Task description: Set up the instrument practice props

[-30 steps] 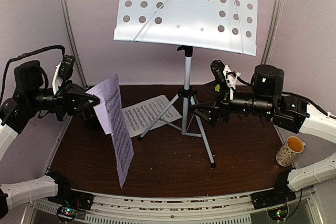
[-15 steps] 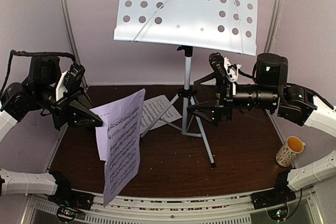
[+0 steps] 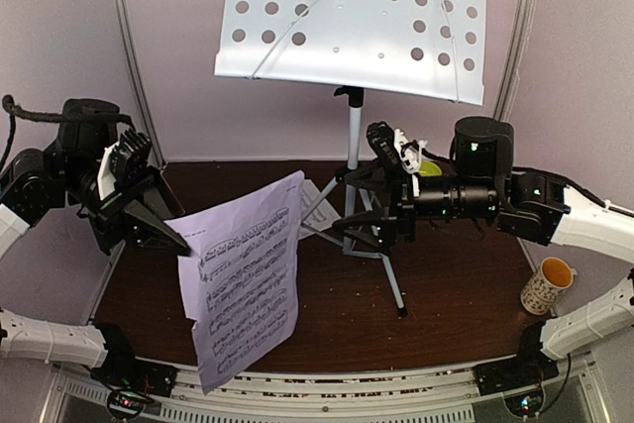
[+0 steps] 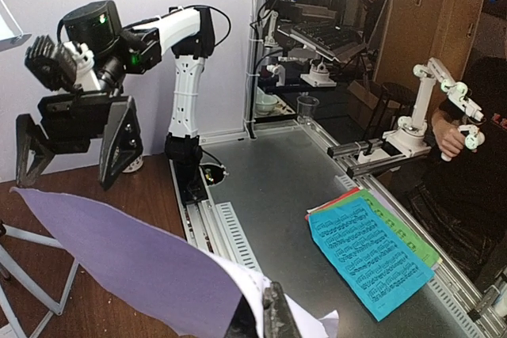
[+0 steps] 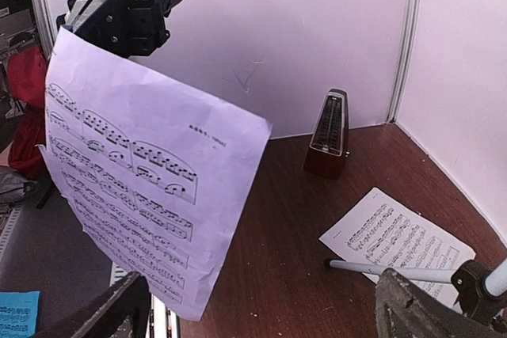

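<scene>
The white perforated music stand point(image 3: 347, 17) rises on its tripod point(image 3: 354, 136) at the back centre. My left gripper point(image 3: 174, 242) is shut on the top corner of the lavender music sheet point(image 3: 248, 289) and holds it hanging above the table's left front. In the left wrist view the pads point(image 4: 273, 318) pinch the sheet point(image 4: 119, 251). My right gripper point(image 3: 349, 205) is open and empty beside the tripod legs. In the right wrist view the lavender sheet point(image 5: 142, 195) hangs at left. The white sheet point(image 5: 400, 243) lies flat by a tripod leg point(image 5: 396, 271). The metronome point(image 5: 329, 136) stands by the left wall.
A patterned yellow-lined cup point(image 3: 548, 284) stands at the right edge. A green bowl point(image 3: 428, 167) shows behind the right arm. Coloured sheets point(image 4: 368, 247) lie on a bench off the table. The walls close in at the back and sides.
My left gripper has swung the lavender sheet towards the table's front edge, turning its printed face to the front. My right arm has moved left towards the tripod.
</scene>
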Controlling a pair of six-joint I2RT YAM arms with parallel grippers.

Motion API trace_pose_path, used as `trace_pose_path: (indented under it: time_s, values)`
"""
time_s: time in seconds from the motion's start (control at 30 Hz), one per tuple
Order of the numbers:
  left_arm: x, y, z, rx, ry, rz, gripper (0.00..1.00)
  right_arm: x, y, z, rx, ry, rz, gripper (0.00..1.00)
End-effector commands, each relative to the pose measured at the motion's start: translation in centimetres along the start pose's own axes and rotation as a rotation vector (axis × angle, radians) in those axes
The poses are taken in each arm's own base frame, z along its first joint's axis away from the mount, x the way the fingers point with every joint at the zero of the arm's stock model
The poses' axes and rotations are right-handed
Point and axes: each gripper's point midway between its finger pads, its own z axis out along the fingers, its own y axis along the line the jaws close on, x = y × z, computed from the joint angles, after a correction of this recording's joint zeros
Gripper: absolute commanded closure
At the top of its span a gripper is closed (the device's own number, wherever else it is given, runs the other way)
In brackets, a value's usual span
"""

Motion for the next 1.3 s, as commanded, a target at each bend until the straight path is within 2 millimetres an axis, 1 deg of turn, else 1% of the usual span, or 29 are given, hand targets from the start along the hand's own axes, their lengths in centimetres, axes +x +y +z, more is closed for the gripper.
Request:
trace_pose_path:
  time_s: [0.0,0.13,0.3,0.4,0.53,0.63,0.77,0.83,0.93,0.97,1.03,1.1,1.2,1.23,1.27]
  values:
    - [-1.6,-1.4,0.0,0.028,-0.018,0.101,1.0,-0.9,1.0,1.4,-0.081,-0.065,0.042,0.0]
    - [-2.1,-1.8,0.1,0.048,-0.024,0.13,1.0,-1.2,1.4,1.9,-0.123,-0.098,0.078,0.0]
    - [-2.5,-1.6,0.4,0.062,-0.061,0.145,1.0,-2.2,2.8,1.9,-0.21,-0.158,0.117,0.0]
    - [-3.0,-1.9,0.3,0.073,-0.081,0.171,1.0,-2.5,3.3,2.1,-0.248,-0.178,0.145,0.01]
    - [-3.6,-2.4,0.1,0.083,-0.103,0.19,1.0,-2.2,3.7,3.1,-0.282,-0.186,0.168,0.02]
    - [-3.8,-2.6,0.1,0.089,-0.108,0.199,1.0,-1.8,3.5,4.0,-0.281,-0.184,0.177,0.02]
    - [-3.8,-2.7,0.2,0.099,-0.107,0.198,1.0,-2.1,3.7,4.9,-0.305,-0.197,0.194,0.02]
    - [-3.9,-2.7,0.2,0.099,-0.107,0.2,1.0,-2.4,4.4,5.2,-0.338,-0.199,0.193,0.05]
    - [-3.8,-2.4,0.2,0.077,-0.103,0.205,1.0,-2.6,5.4,5.2,-0.389,-0.203,0.194,0.14]
    - [-3.6,-2.1,0.2,0.058,-0.096,0.209,1.0,-2.7,5.7,5.1,-0.404,-0.207,0.194,0.21]
    - [-3.2,-1.7,0.1,0.015,-0.075,0.224,1.0,-2.5,6.0,4.6,-0.417,-0.216,0.198,0.39]
    - [-2.8,-1.1,0.0,-0.04,-0.052,0.231,1.0,-2.1,6.1,4.1,-0.407,-0.216,0.202,0.52]
    - [-2.4,-0.4,-0.3,-0.116,-0.035,0.246,1.0,-2.3,6.1,2.6,-0.381,-0.227,0.195,0.71]
    - [-2.4,-0.2,-0.5,-0.143,-0.032,0.256,1.0,-2.3,6.0,2.3,-0.369,-0.226,0.192,0.79]
    - [-2.3,0.2,-0.7,-0.178,-0.026,0.262,1.0,-2.4,6.0,1.9,-0.36,-0.226,0.188,0.91]
